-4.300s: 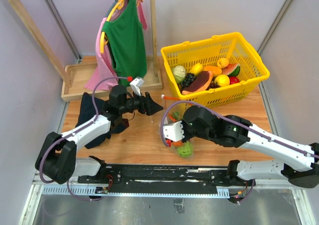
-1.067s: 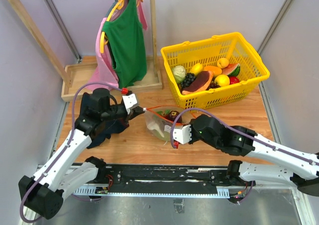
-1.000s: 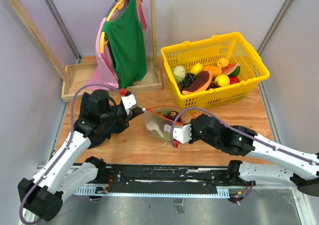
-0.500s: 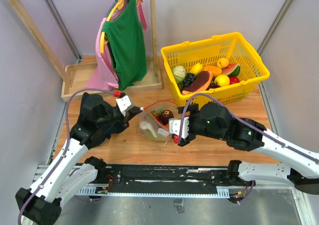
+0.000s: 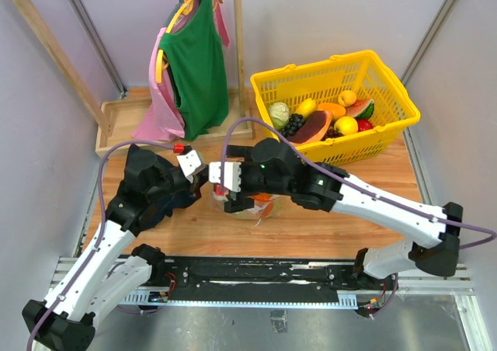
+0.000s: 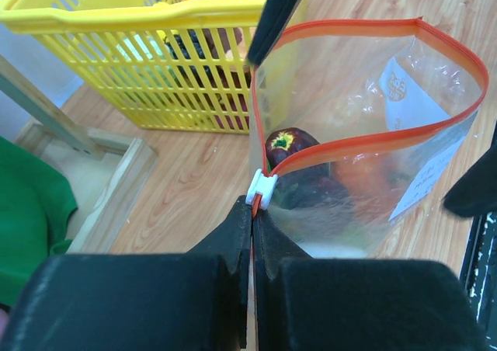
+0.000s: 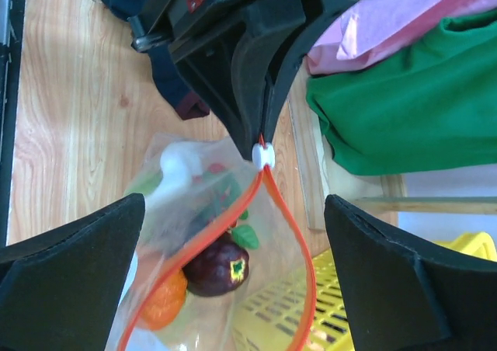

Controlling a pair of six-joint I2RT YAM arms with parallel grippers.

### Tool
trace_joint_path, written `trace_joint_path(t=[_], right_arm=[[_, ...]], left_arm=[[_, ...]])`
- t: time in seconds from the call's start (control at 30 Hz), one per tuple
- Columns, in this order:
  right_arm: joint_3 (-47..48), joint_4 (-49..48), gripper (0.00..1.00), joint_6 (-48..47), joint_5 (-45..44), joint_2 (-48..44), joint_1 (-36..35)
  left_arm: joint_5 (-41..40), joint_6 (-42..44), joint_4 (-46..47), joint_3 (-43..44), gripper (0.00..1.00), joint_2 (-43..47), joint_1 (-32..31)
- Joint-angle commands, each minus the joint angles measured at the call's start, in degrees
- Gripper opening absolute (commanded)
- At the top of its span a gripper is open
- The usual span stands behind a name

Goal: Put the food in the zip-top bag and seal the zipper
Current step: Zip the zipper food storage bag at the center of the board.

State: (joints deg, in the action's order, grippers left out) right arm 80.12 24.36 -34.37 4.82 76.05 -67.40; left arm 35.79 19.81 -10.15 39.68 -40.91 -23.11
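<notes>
Zip-top bag (image 5: pixel 258 206) sits mid-way across the wooden table (image 5: pixel 194 227), mostly covered by the right arm in the overhead view. At the far left, a green top (image 5: pixel 194 56) hangs from a wooden rack (image 5: pixel 240 56). Next comes the left gripper (image 6: pixel 251 225), its fingers pressed together on the bag's corner just below the white slider (image 6: pixel 262 189), holding that end of the mouth up. From there the zipper (image 6: pixel 349 25) runs out as an unsealed orange-red loop, so the mouth gapes. Inside lie a dark red piece of food (image 6: pixel 291 145), an orange piece (image 6: pixel 365 176) and a pale piece (image 7: pixel 178 163); a white label (image 6: pixel 411 95) shows on the far wall. Whether the bag's bottom rests on the wood I cannot tell. The right gripper (image 7: pixel 233 203) hangs over the open mouth with its fingers spread wide, one on either side of the bag, apparently touching nothing. Farther right, behind the bag, stands the yellow basket (image 5: pixel 349 151), holding more toy fruit.
</notes>
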Motion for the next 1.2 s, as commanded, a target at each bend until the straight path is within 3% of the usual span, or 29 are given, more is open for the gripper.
trace_joint_path(t=[0.0, 0.2, 0.63, 0.8, 0.97, 1.07, 1.17], right_arm=[[2.47, -5.51, 1.00, 2.38, 1.10, 4.98, 2.02], [3.07, -6.52, 0.89, 6.06, 3.25, 9.30, 6.41], [-2.53, -7.16, 0.58, 7.71, 12.24, 7.70, 12.20], [-2.87, -6.66, 0.35, 8.18, 13.70, 7.11, 12.68], [-4.01, -6.40, 0.02, 9.07, 13.59, 4.19, 12.69], [-5.18, -7.12, 0.01, 11.08, 13.29, 1.92, 12.73], [-7.13, -8.78, 0.01, 13.58, 13.29, -0.37, 12.73]], left_arm=[[0.33, -0.60, 3.56, -0.34, 0.01, 0.98, -0.28], [0.88, -0.48, 3.67, -0.71, 0.01, 1.60, -0.29], [3.28, -0.83, 4.38, -1.07, 0.00, 1.90, -0.27], [4.60, -0.82, 4.56, -1.18, 0.01, 1.93, -0.27], [5.07, -2.19, 6.11, -1.79, 0.00, 1.88, -0.27], [5.48, -3.78, 8.62, -2.54, 0.01, 1.52, -0.28], [5.94, -6.63, 12.10, -3.64, 0.17, 0.70, -0.27]])
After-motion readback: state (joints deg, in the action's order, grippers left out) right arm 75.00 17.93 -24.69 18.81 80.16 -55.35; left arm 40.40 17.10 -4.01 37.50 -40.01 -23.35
